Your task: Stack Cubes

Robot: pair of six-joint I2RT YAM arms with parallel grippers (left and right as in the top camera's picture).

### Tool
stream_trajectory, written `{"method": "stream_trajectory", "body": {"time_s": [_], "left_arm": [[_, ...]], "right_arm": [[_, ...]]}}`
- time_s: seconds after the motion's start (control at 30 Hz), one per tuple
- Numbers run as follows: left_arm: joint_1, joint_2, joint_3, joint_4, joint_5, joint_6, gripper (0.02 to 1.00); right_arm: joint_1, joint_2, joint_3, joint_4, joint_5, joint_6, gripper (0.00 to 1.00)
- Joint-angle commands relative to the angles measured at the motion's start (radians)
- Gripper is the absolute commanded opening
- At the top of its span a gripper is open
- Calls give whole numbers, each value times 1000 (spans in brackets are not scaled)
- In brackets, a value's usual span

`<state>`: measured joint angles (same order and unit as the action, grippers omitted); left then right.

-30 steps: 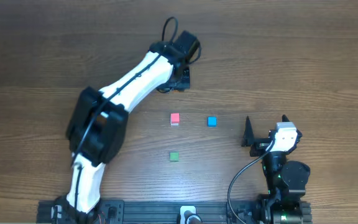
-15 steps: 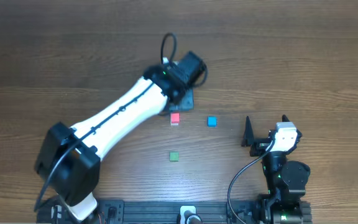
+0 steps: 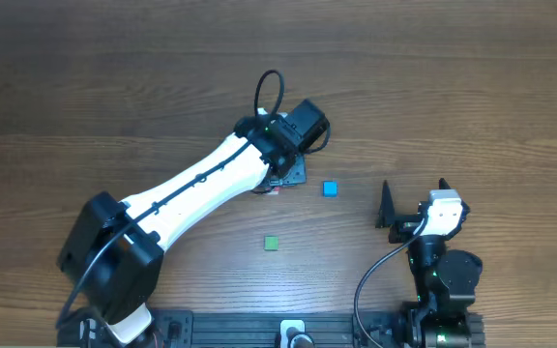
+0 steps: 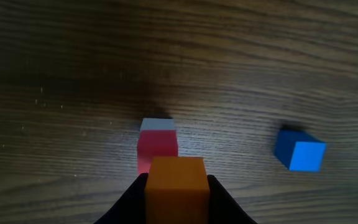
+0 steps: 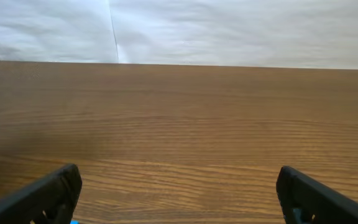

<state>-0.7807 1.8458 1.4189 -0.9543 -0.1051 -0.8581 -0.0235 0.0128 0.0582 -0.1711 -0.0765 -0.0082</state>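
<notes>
My left gripper (image 4: 177,190) is shut on an orange cube (image 4: 177,186), held just above and slightly short of a red cube (image 4: 157,146) that sits on a white cube. From above, the left gripper (image 3: 283,174) covers most of the red cube (image 3: 273,190). A blue cube (image 3: 330,188) (image 4: 299,150) sits to the red cube's right, and a green cube (image 3: 271,244) lies nearer the arm bases. My right gripper (image 3: 412,201) stands open at the right, a little beyond its base, with nothing between its fingers (image 5: 48,194).
The wooden table (image 3: 472,87) stretches bare around the cubes. The left arm (image 3: 191,193) slants across the table from the lower left. A pale wall (image 5: 229,31) rises past the table's far edge in the right wrist view.
My left arm has swung toward the near side, bringing the orange cube from beyond the red cube to right over it. The right arm has stayed still.
</notes>
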Motion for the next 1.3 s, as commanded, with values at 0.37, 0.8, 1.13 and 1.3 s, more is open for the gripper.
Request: {"method": "stream_trajectory", "body": {"time_s": [0.37, 0.8, 1.13, 1.3], "left_arm": [[-2, -7, -61, 8, -13, -44, 42], [-2, 0, -61, 27, -28, -44, 42], [0, 2, -61, 30, -43, -44, 42], [0, 7, -61, 31, -43, -44, 42]], "right_arm": [[5, -7, -9, 3, 3, -8, 993], [5, -7, -9, 3, 3, -8, 991], [5, -7, -9, 3, 3, -8, 993], [5, -7, -9, 3, 3, -8, 991]]}}
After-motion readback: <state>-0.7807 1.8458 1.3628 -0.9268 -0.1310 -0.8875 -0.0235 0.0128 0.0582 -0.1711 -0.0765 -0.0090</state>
